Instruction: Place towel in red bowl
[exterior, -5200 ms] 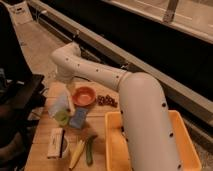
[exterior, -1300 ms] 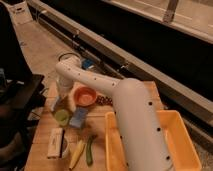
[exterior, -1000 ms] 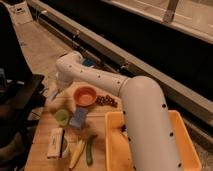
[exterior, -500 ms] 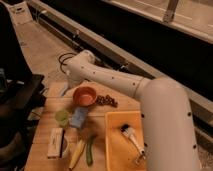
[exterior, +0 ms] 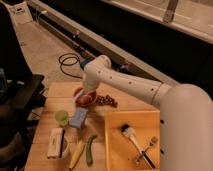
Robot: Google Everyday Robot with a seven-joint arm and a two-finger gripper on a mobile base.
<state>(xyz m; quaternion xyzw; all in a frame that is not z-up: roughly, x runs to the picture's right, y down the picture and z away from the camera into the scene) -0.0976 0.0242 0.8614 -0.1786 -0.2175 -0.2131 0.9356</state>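
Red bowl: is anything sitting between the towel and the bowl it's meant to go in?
Nothing visible is in the way. The gripper hangs right over the red bowl, and the pale patch below it looks like the towel, already at the bowl's rim. The green cup and blue block stand nearer the camera, off to the side.

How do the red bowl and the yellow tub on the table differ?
The red bowl is round; the yellow tub is rectangular. The bowl is far smaller than the tub. The bowl sits near the table's far edge, partly hidden by the arm whose pincer is over it; the tub lies at the near right, holding a brush. Both are open containers on the wooden table.
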